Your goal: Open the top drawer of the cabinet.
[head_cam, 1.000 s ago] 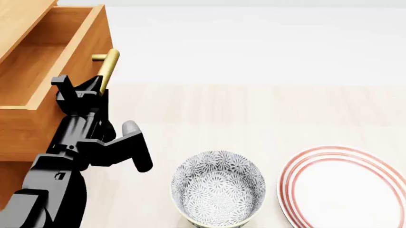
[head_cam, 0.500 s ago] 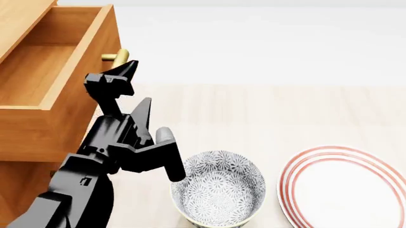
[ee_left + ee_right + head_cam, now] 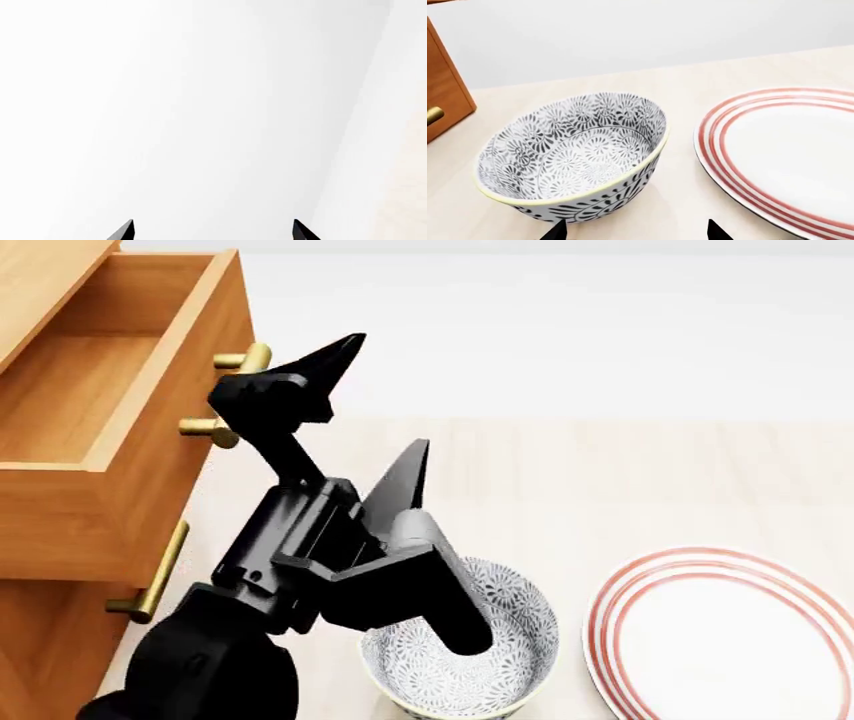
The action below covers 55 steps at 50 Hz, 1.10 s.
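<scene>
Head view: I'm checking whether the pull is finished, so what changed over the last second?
The left gripper let go of the brass bar handle and backed away, open, toward the patterned bowl. The orange-brown wooden top drawer slid slightly further out. Bowl and red-ringed plate stayed put.

The left arm (image 3: pixel 287 570) hides part of the patterned bowl (image 3: pixel 514 625) and part of the top drawer's brass handle (image 3: pixel 227 390), and the picture's edge cuts off the cabinet (image 3: pixel 54 620) and the red-ringed plate (image 3: pixel 727 640). In the left wrist view only 2 black fingertips (image 3: pixel 123 231) show against blank white. The right wrist view likewise shows only 2 tips (image 3: pixel 714 231), its plate cropped.
</scene>
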Available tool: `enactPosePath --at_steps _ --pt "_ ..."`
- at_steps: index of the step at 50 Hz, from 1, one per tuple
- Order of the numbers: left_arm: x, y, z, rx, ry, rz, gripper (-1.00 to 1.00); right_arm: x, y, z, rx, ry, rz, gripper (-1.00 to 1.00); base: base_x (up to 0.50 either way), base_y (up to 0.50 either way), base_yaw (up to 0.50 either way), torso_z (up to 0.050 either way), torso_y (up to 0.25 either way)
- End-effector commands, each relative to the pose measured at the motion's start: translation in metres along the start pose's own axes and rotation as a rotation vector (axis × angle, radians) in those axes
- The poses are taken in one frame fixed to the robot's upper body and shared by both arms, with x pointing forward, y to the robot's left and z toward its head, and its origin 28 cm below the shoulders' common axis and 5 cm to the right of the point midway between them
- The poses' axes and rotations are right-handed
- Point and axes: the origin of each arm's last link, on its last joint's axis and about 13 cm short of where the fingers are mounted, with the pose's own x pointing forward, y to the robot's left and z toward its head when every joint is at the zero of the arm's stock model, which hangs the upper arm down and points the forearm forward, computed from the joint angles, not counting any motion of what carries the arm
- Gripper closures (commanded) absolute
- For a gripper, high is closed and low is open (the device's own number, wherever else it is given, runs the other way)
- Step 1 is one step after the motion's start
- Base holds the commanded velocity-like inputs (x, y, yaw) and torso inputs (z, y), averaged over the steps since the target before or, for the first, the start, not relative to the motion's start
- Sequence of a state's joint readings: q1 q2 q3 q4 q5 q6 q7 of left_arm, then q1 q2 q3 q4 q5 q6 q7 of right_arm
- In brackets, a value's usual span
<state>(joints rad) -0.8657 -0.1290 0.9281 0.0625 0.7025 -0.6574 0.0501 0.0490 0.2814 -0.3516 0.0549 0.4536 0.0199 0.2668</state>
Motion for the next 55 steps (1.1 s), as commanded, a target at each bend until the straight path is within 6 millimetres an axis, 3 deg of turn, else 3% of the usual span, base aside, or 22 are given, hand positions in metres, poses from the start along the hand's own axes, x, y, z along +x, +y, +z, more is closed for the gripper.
enactPosePath --at_steps 1,5,19,23,31,37,48,55 --pt "-0.007 0.034 0.021 -0.241 0.013 0.117 -1.00 0.001 0.001 0.000 0.004 -0.007 0.005 -1.00 0.00 0.00 0.00 0.000 0.000" --pt "-0.009 0.053 0.021 -0.399 0.081 0.175 -1.00 0.002 0.001 -0.001 0.003 -0.004 0.006 -1.00 0.00 0.00 0.00 0.000 0.000" --pt "-0.018 0.075 0.016 -0.604 0.180 0.251 -1.00 0.001 0.002 0.000 0.001 -0.002 0.007 -1.00 0.00 0.00 0.00 0.000 0.000" --pt "-0.020 0.079 0.019 -0.667 0.186 0.198 -1.00 0.001 0.001 0.000 0.000 -0.003 0.006 -1.00 0.00 0.00 0.00 0.000 0.000" --pt "-0.007 0.086 0.013 -0.757 0.247 0.111 -1.00 0.002 0.001 0.001 -0.001 -0.007 0.000 -1.00 0.00 0.00 0.00 0.000 0.000" --pt "0.006 0.099 0.005 -0.749 0.268 0.141 -1.00 0.003 0.001 0.002 -0.001 -0.009 -0.005 -1.00 0.00 0.00 0.00 0.000 0.000" --pt "0.017 0.103 -0.002 -0.868 0.341 0.084 -1.00 0.002 0.000 0.002 -0.004 -0.015 -0.006 -1.00 0.00 0.00 0.00 0.000 0.000" --pt "0.024 0.108 -0.011 -0.869 0.378 0.134 -1.00 0.002 0.000 0.001 -0.005 -0.012 -0.004 -1.00 0.00 0.00 0.00 0.000 0.000"
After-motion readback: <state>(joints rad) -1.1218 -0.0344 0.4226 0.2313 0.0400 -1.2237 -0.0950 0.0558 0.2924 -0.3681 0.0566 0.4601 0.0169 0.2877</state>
